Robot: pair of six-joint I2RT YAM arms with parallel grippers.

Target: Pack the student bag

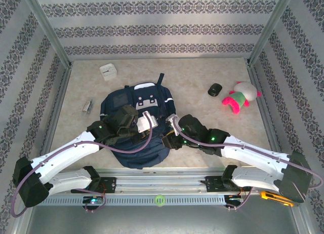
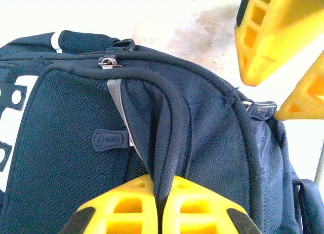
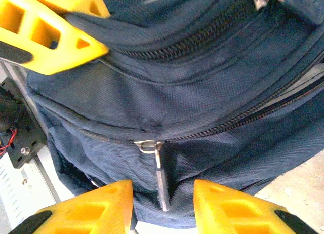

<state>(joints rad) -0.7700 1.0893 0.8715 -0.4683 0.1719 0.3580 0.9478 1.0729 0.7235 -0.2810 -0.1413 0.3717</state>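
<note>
Student bag (image 1: 132,154) fabric is what my left hand (image 2: 161,196) grips: its yellow fingers (image 2: 126,206) are pressed together on a raised fold of the navy mesh panel. My right hand (image 3: 164,196) stands spread at the bag's right side, with a metal zipper pull (image 3: 161,181) hanging in the gap between its fingers. The student bag lies flat mid-worktop (image 1: 192,74). Well right of the bag I see a small black object (image 1: 214,89) and a pink-and-white plush toy (image 1: 240,96). A white box (image 1: 107,72) sits beyond its far left corner.
</note>
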